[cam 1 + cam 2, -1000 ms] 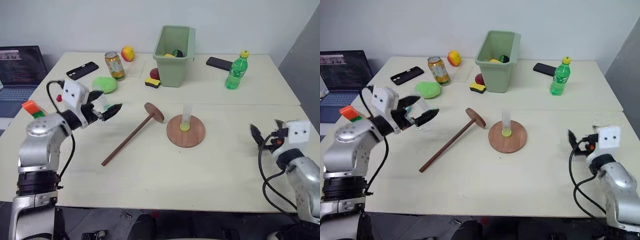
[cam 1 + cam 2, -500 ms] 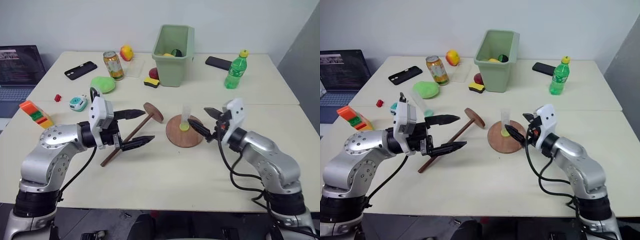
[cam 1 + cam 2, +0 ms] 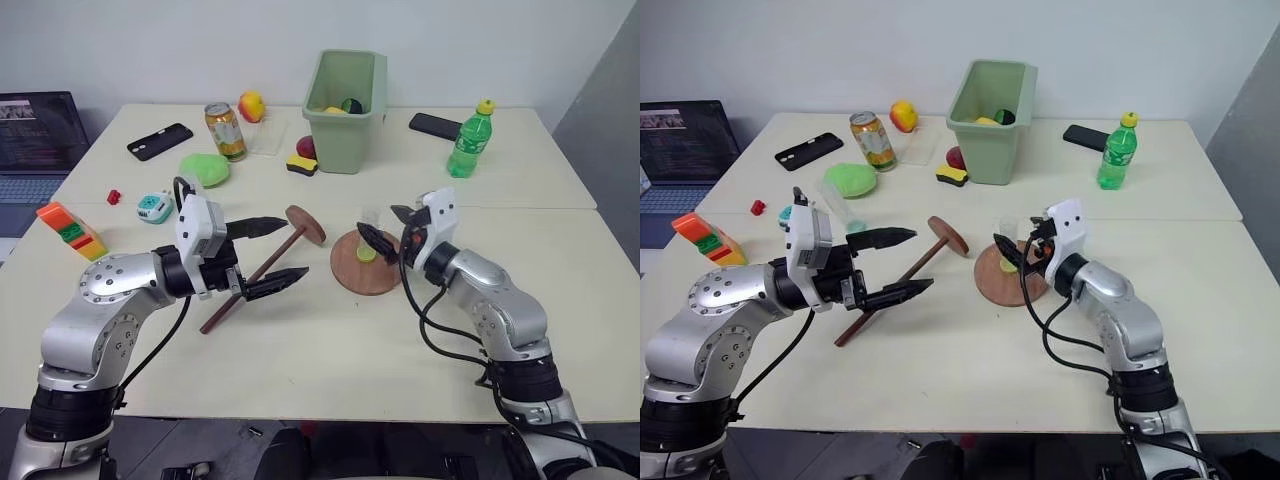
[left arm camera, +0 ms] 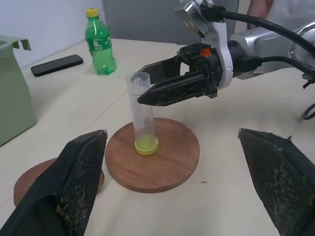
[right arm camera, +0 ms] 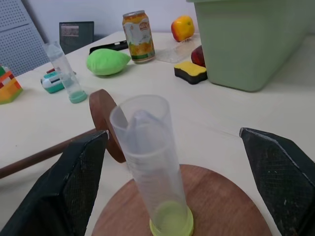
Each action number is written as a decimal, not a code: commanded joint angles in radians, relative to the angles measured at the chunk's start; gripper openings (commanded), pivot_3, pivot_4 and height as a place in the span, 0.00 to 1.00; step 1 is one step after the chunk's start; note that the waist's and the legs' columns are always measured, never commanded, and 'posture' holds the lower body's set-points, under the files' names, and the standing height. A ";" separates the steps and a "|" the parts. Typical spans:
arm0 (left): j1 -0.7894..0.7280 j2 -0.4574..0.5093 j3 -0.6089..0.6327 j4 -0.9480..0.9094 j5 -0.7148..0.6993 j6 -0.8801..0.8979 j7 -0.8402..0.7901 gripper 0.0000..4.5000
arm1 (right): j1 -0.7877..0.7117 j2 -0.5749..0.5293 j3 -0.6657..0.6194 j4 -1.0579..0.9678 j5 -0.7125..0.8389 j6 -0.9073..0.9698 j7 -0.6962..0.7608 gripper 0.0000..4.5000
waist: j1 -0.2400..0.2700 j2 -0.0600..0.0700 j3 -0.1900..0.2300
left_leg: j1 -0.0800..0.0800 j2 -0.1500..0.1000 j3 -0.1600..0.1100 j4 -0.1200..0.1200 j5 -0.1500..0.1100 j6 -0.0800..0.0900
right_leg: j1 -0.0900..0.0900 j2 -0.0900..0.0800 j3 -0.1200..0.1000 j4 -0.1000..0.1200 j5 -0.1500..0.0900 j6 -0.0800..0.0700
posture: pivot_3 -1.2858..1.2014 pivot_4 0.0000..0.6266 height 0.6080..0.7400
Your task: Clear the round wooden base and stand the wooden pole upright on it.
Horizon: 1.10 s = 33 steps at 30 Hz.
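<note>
A: Where's the tube?
B: Upright on the base [image 3: 368, 264], mid-desk; right hand [image 3: 392, 229] wide open around the tube [image 4: 140, 112], holding nothing.
A: Advice?
B: Close low, lift straight. Pole [image 3: 262, 269] lies beside the empty, open left hand [image 3: 269, 255].

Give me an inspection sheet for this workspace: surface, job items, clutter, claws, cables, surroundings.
Surface: cream table.
Job's things: round wooden base carries an upright clear tube; wooden pole lies flat beside it.
Clutter: green bin, soda can, green bottle, two phones, sponge, toys.
Claws: left claw open over the pole; right claw open around the tube.
Cables: black leads along both arms.
Surroundings: laptop at left, white wall.
</note>
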 commanded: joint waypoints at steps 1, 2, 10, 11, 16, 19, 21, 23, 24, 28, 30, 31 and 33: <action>-0.015 -0.005 0.013 -0.016 -0.001 -0.020 0.011 1.00 | -0.021 0.017 -0.007 -0.009 -0.003 -0.032 0.010 0.92 | 0.000 0.000 0.000 | 0.000 0.000 0.000 0.000 0.000 0.000 | 0.000 0.000 0.000 0.000 0.000 0.000 | 0.52 0.24 1.00; -0.017 -0.007 0.012 -0.015 0.000 -0.021 0.012 1.00 | -0.023 0.020 -0.007 -0.007 -0.002 -0.033 0.013 0.89 | 0.000 0.000 0.000 | 0.000 0.000 0.000 0.000 0.000 0.000 | 0.000 0.000 0.000 0.000 0.000 0.000 | 0.52 0.24 1.00; -0.028 -0.015 -0.003 -0.010 0.012 -0.028 0.015 1.00 | -0.017 0.033 0.005 -0.001 -0.012 -0.039 0.033 0.50 | -0.002 0.000 0.000 | 0.000 0.000 0.000 0.000 0.000 0.000 | 0.000 0.000 0.000 0.000 0.000 0.000 | 0.52 0.24 1.00; -0.030 -0.016 -0.004 -0.008 0.013 -0.029 0.015 1.00 | -0.013 0.032 0.009 -0.002 -0.017 -0.042 0.038 0.45 | -0.002 0.000 0.000 | 0.000 0.000 0.000 0.000 0.000 0.000 | 0.000 0.000 0.000 0.000 0.000 0.000 | 0.52 0.24 1.00; -0.039 -0.019 -0.014 -0.003 0.017 -0.036 0.015 1.00 | 0.001 0.029 0.000 -0.026 -0.012 -0.039 0.042 0.26 | -0.005 0.000 0.000 | 0.000 0.000 0.000 0.000 0.000 0.000 | 0.000 0.000 0.000 0.000 0.000 0.000 | 0.52 0.24 1.00; -0.056 -0.020 -0.019 -0.001 0.010 -0.031 0.007 1.00 | 0.002 0.008 -0.051 -0.092 0.013 -0.018 0.027 0.26 | -0.005 0.000 0.000 | 0.000 0.000 0.000 0.000 0.000 0.000 | 0.000 0.000 0.000 0.000 0.000 0.000 | 0.52 0.24 1.00; -0.072 -0.021 -0.028 -0.003 -0.001 -0.022 -0.004 1.00 | 0.007 -0.017 -0.106 -0.147 0.028 -0.001 0.007 0.26 | -0.003 0.000 0.000 | 0.000 0.000 0.000 0.000 0.000 0.000 | 0.000 0.000 0.000 0.000 0.000 0.000 | 0.52 0.24 1.00; -0.091 -0.022 -0.050 -0.009 -0.012 -0.011 -0.025 1.00 | 0.012 -0.059 -0.167 -0.184 0.009 0.018 -0.035 0.26 | 0.001 0.000 0.000 | -0.001 0.000 0.000 0.000 0.000 0.000 | 0.000 0.000 0.000 0.000 0.000 0.000 | 0.52 0.24 1.00; -0.099 -0.024 -0.060 -0.011 -0.015 -0.008 -0.035 1.00 | 0.015 -0.079 -0.189 -0.194 -0.001 0.025 -0.052 0.26 | 0.003 0.000 0.000 | -0.001 0.000 0.000 0.000 0.000 0.000 | 0.000 0.000 0.000 -0.001 0.000 0.000 | 0.52 0.24 1.00; -0.177 -0.055 -0.115 0.014 -0.018 0.000 -0.061 1.00 | 0.034 -0.177 -0.284 -0.159 -0.085 0.000 -0.126 0.26 | 0.013 0.000 0.000 | -0.001 -0.001 0.000 0.000 0.000 0.000 | 0.001 -0.001 0.000 -0.001 0.000 0.000 | 0.52 0.24 1.00; -0.209 -0.072 -0.133 0.034 -0.011 -0.004 -0.069 1.00 | 0.033 -0.191 -0.313 -0.094 -0.112 -0.023 -0.157 0.26 | 0.010 0.000 0.000 | -0.001 -0.001 0.001 0.000 0.000 0.000 | 0.001 0.000 0.000 0.000 0.000 0.000 | 0.52 0.24 1.00; -0.221 -0.079 -0.140 0.044 -0.006 -0.008 -0.072 1.00 | 0.030 -0.194 -0.322 -0.062 -0.127 -0.036 -0.171 0.26 | 0.004 0.000 0.000 | -0.001 -0.001 0.001 0.000 0.000 0.000 | 0.000 0.000 0.000 0.000 0.000 0.000 | 0.52 0.24 1.00; -0.244 -0.094 -0.156 0.068 0.003 -0.016 -0.082 1.00 | 0.017 -0.179 -0.354 0.034 -0.147 -0.072 -0.217 0.26 | -0.001 0.000 0.000 | 0.000 0.000 0.002 0.000 0.000 0.000 | 0.001 0.001 0.001 0.000 0.000 0.000 | 0.52 0.24 1.00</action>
